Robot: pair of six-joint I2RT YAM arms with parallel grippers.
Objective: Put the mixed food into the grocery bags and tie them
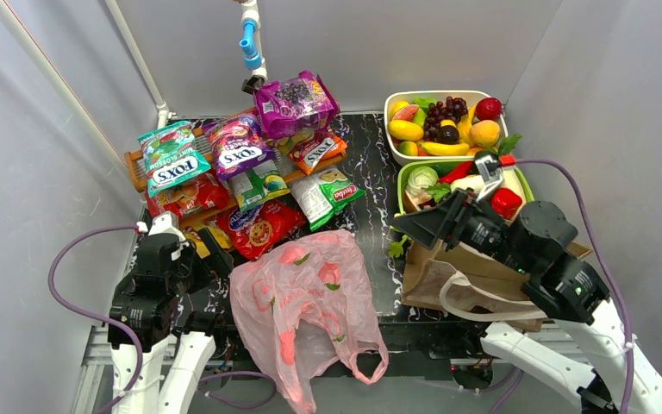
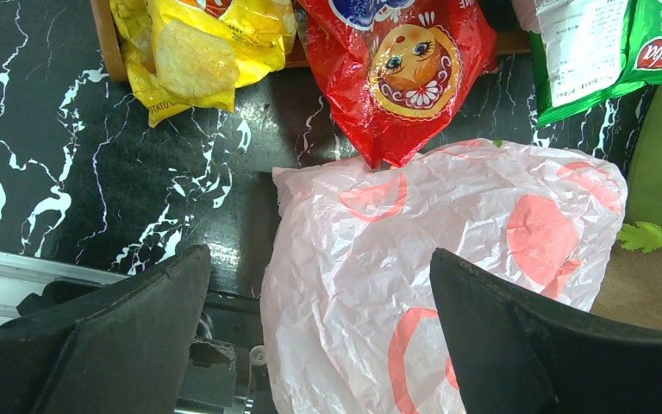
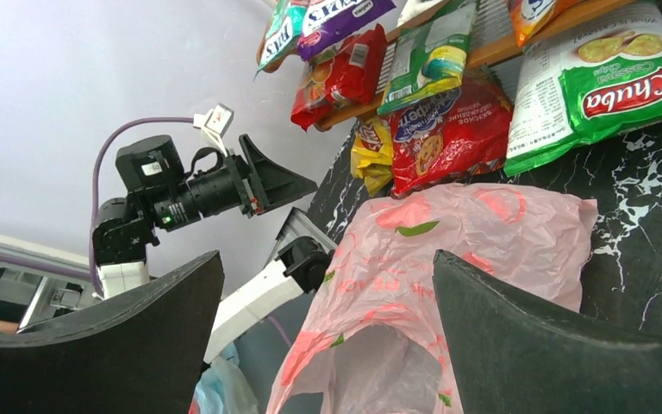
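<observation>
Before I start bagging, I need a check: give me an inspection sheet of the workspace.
Surface: black marbled table, crowded.
Job's things: pink bag flat, untied; brown bag untied; snack packets, toy fruit, toy vegetables unbagged.
Clutter: wooden rack, white tray, green tray.
Grippers: left fingers open, empty, over pink bag; right fingers open, empty.
Cables: purple cable on each arm.
Surroundings: grey walls; white pipe behind.

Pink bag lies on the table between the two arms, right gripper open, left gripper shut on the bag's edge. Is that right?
Not quite: the left gripper is open too, its fingers spread above the pink bag and gripping nothing, as the left wrist view shows. The rest holds: the bag lies on the table between the arms and the right gripper is open.
</observation>
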